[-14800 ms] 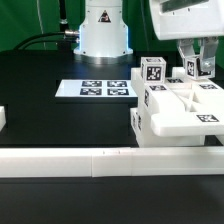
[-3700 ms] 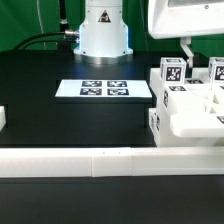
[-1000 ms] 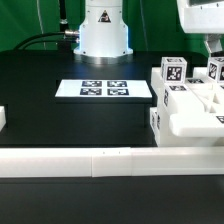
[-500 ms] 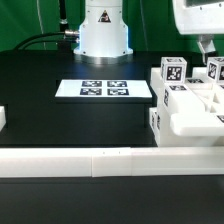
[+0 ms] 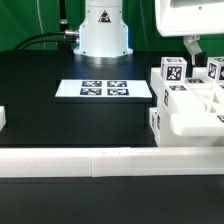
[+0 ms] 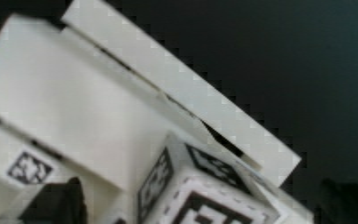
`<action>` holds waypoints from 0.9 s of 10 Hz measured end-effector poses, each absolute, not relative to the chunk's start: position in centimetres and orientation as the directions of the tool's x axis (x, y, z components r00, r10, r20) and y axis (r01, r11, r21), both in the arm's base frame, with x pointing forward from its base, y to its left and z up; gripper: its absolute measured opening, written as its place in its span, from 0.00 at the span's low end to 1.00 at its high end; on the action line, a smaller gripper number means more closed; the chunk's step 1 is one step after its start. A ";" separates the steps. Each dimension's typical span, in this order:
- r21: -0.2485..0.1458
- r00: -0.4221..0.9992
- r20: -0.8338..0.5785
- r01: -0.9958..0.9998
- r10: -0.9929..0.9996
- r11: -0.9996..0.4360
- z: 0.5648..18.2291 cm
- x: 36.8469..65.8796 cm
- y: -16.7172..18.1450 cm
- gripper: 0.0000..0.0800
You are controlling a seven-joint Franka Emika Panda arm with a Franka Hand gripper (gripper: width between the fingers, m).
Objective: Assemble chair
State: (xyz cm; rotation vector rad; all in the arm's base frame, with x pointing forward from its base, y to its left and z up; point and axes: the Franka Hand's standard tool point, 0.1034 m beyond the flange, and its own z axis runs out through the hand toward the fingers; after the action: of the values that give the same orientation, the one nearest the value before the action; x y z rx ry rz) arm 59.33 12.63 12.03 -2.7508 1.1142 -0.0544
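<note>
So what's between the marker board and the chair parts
Nothing: in the exterior view, only bare black table separates the marker board from the chair parts.

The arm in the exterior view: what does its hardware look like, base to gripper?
The arm's base is a glossy white rounded column with a small dark triangular mark, and black cables trail off behind it. The gripper hangs from a boxy white housing, with slim dark-and-pale fingers below; finer detail is too small to tell.
</note>
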 end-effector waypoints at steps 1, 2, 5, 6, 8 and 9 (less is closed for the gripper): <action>-0.151 0.780 -0.017 -0.620 -0.625 -0.770 12.1 59.3 12.7 0.81; -0.126 0.857 0.006 -0.511 -0.516 -0.850 12.2 59.4 12.7 0.81; -0.105 0.960 0.037 -0.274 -0.279 -0.956 12.2 59.5 12.6 0.81; -0.102 0.977 0.045 -0.201 -0.207 -0.974 12.1 59.5 12.4 0.81; -0.093 0.996 0.059 -0.056 -0.062 -0.994 12.1 59.6 12.1 0.81; -0.088 0.997 0.067 0.034 0.028 -0.996 12.1 59.6 12.0 0.81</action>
State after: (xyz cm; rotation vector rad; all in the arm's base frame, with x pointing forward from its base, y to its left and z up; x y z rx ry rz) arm 59.61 12.00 12.08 -3.0508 -0.0471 -0.1010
